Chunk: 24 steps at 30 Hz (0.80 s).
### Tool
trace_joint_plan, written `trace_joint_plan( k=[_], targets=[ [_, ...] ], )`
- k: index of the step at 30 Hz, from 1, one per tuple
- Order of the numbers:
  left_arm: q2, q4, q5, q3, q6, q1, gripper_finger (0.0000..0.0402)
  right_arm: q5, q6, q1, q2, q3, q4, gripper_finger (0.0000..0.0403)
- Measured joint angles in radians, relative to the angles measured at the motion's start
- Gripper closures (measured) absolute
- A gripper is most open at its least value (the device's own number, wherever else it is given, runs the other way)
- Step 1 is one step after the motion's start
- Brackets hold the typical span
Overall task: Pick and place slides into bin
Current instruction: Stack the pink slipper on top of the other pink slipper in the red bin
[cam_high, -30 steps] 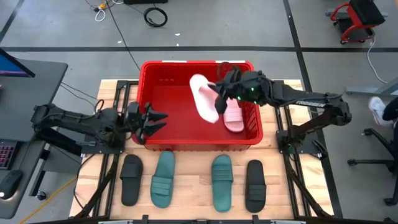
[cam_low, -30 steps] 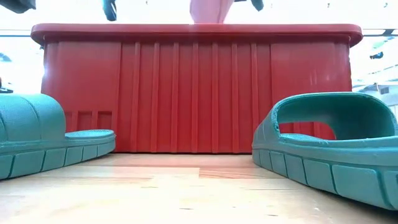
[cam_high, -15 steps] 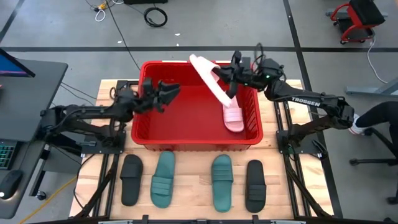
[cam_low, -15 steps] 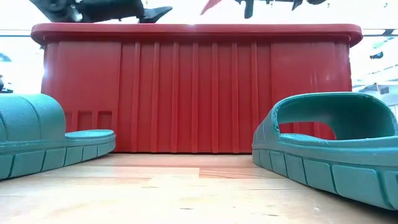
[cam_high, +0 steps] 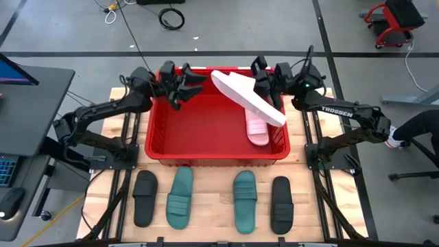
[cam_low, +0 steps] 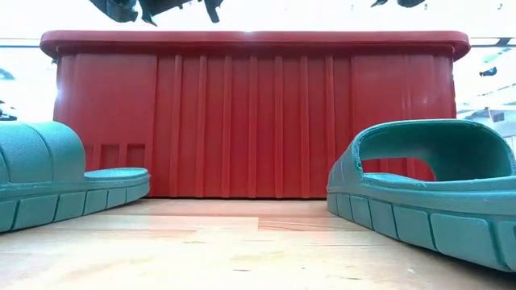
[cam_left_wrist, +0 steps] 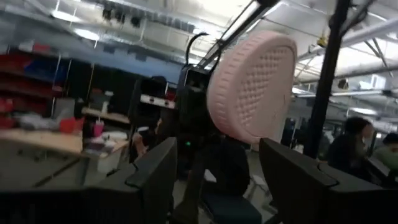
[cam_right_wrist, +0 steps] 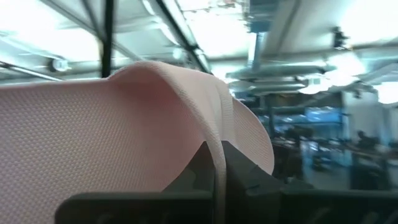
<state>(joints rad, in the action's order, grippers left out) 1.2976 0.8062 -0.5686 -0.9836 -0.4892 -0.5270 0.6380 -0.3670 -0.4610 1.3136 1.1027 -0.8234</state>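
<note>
Wooden table point(cam_high: 206, 199), four slides before red bin point(cam_high: 159, 149), right fingers point(cam_high: 264, 88) clamping pink slide point(cam_high: 247, 97), left fingers point(cam_high: 184, 86) apart.

One slide point(cam_high: 257, 128) lay in the bin point(cam_high: 164, 147)'s right side; four slides point(cam_high: 211, 197) sat in a row near of it.

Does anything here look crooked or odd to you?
Yes: one pale pink foam sandal is held tilted in the air over the bright red plastic crate, sole toward the left hand, gripped by the right hand. A second pink sandal already lies inside. The left hand hovers open over the crate's far left corner.
</note>
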Motion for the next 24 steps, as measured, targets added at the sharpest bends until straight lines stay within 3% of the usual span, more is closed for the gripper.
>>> trace_joint_plan(
  k=[10,24],
  targets=[
    [0.023,-0.016,-0.029,-0.041,0.088,0.035,0.017,0.149,-0.041,0.008,0.0,0.0,-0.015,0.0395],
    [0.084,0.012,0.007,-0.041,0.133,0.142,0.0175,0.148,0.002,0.013,0.001,0.0,0.128,0.0394]
  ],
)
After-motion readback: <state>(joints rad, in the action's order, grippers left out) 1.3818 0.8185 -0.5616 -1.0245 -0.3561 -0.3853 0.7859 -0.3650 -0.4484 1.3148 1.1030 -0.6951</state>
